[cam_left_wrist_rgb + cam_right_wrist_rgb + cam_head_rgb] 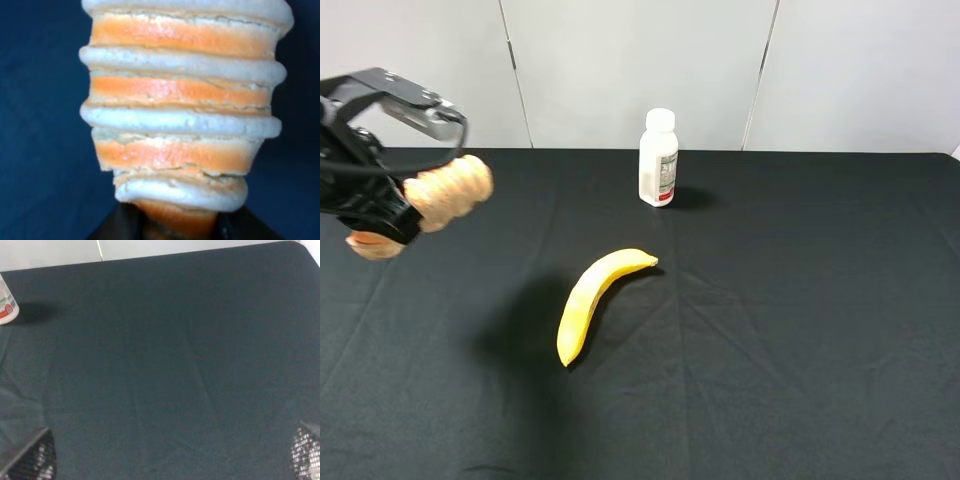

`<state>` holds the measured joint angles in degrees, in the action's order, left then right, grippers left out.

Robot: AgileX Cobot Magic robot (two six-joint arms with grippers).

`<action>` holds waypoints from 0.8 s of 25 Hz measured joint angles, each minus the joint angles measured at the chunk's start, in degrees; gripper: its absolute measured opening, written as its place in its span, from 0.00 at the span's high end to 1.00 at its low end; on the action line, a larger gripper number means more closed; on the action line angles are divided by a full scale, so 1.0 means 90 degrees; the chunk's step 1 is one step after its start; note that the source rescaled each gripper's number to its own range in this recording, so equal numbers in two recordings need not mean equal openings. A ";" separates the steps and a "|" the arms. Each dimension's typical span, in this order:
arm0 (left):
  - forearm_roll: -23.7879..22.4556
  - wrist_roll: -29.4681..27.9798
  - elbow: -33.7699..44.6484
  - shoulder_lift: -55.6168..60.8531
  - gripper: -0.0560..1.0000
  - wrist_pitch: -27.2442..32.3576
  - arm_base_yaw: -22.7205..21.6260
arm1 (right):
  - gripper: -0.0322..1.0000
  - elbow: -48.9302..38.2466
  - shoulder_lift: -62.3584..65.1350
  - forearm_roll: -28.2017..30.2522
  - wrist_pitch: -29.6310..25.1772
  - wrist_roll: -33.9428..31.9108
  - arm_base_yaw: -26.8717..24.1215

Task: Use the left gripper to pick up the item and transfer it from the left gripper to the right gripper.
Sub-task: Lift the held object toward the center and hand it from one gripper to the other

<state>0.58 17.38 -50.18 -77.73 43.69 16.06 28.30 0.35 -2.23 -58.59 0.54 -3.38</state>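
Nearest you, the black-clothed bench [770, 400] lies bare, and just beyond that the banana [590, 300] lies flat near the middle, well apart from anything in hand.

Further back on the left, your left gripper [400, 220] holds the item [460, 185] clear of the bench, with its shadow on the cloth beside the banana. The fingers are clamped narrow across the roll partway along it. The thick ridged end sticks out toward the middle, and the thin tapered end pokes out on the other side. In the left wrist view the item [185, 115] fills the picture, its pale ridges and orange grooves running across.

Your right gripper [168, 455] is out of the high view. Its own camera shows the fingers [30, 457] spread wide over bare cloth with nothing between them.

Judging by looks, the roll is light and somewhat soft, so a hard squeeze could dent or crumble it. The ridges should stop it sliding. Take it with the right fingers around the free thick end, seated in a groove and clear of the left fingers, and let the left go only once that hold is firm.

At the far edge the white bottle [658, 160] stands upright, out of the way.
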 joint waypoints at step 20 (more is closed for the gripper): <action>0.0007 0.1654 0.0000 -0.0370 0.92 -0.1288 0.2520 | 0.00 0.0592 -0.1679 -0.1245 0.0006 0.0135 0.0094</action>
<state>0.64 32.27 -50.18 -81.06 32.10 38.75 33.62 -14.76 -13.43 -58.54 1.75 -2.53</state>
